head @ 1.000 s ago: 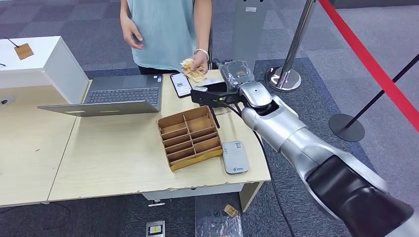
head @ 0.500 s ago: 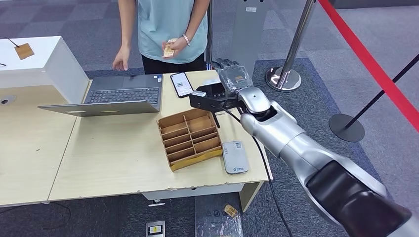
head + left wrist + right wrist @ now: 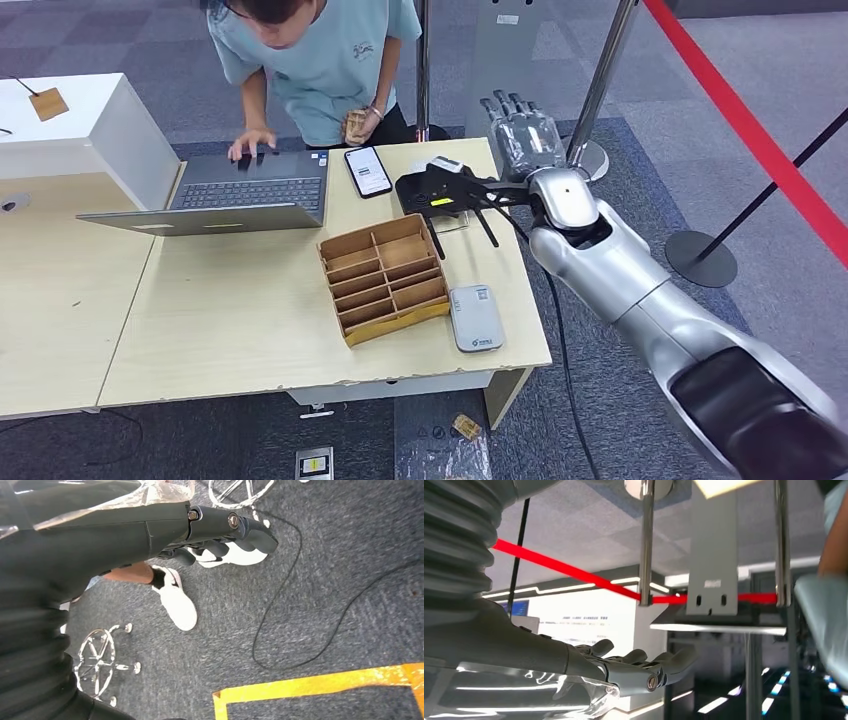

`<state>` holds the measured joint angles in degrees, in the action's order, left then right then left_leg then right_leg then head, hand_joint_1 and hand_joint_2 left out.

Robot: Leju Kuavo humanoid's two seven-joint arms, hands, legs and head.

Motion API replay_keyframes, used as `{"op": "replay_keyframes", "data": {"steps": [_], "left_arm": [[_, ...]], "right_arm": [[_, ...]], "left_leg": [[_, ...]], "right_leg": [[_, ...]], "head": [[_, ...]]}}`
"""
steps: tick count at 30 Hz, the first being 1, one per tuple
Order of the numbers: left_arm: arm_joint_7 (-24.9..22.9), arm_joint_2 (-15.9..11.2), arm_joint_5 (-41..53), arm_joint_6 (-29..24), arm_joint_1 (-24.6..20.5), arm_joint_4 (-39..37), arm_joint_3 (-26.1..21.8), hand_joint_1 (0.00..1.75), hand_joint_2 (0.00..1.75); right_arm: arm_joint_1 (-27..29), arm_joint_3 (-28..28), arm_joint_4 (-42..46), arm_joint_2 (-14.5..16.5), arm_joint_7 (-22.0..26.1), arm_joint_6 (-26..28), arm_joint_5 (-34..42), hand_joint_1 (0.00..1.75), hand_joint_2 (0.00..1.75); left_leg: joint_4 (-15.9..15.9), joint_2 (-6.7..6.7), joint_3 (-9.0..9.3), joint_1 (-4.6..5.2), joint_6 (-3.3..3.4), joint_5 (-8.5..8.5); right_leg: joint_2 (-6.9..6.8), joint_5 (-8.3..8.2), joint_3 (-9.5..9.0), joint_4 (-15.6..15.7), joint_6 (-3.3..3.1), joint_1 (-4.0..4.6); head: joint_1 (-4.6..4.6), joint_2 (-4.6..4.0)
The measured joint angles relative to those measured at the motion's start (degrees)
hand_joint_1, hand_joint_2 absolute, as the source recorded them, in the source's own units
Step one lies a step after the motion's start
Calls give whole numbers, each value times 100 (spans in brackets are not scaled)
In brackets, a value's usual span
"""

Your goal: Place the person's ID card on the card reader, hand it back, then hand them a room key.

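Open laptop (image 3: 245, 190) at far side of light wooden bench (image 3: 230, 310), smartphone (image 3: 368, 170) lying just beside it, empty divided cardboard tray (image 3: 383, 278) mid-bench, red barrier tape (image 3: 745, 120) on chrome stanchion (image 3: 590, 110) beyond.

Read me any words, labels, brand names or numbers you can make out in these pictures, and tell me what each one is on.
Nothing reads clearly enough to quote.
Card reader: small blue print near one edge, too small to read.
Phone: lit screen, content too small to read.
Wall display: lines of text, blurred.
Person's shirt: small chest mark, not legible.
Grey panel: white label, unreadable.
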<state>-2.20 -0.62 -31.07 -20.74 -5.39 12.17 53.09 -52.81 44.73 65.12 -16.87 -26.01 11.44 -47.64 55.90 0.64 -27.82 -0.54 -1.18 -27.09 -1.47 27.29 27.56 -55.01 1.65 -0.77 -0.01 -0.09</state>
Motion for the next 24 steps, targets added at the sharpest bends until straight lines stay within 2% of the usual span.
{"op": "replay_keyframes", "data": {"steps": [5,10,17,24], "left_arm": [[174,-2,-97,-137,0,-1,0,0,175],[258,-8,-172,-203,-9,-1,0,0,175],[161,-9,-152,-160,-10,0,0,0,175],[104,-53,-213,-228,-2,0,0,0,175]], "right_arm": [[18,-279,512,-220,-141,100,107,0,175],[28,-435,970,-237,-252,222,334,0,175],[188,-533,1737,-304,-587,285,4,0,175],[761,-1066,2649,-810,-739,436,-81,0,175]], "left_leg": [[-1,1,-2,0,0,0],[-2,1,-2,-1,0,1],[-1,1,-3,-2,0,1],[7,0,-7,-1,2,-1]], "right_leg": [[0,0,-1,-2,0,1],[1,0,0,-4,0,1],[1,0,3,-2,0,2],[1,-2,5,3,3,2]], "head": [[0,0],[0,0],[0,0],[2,0]]}}
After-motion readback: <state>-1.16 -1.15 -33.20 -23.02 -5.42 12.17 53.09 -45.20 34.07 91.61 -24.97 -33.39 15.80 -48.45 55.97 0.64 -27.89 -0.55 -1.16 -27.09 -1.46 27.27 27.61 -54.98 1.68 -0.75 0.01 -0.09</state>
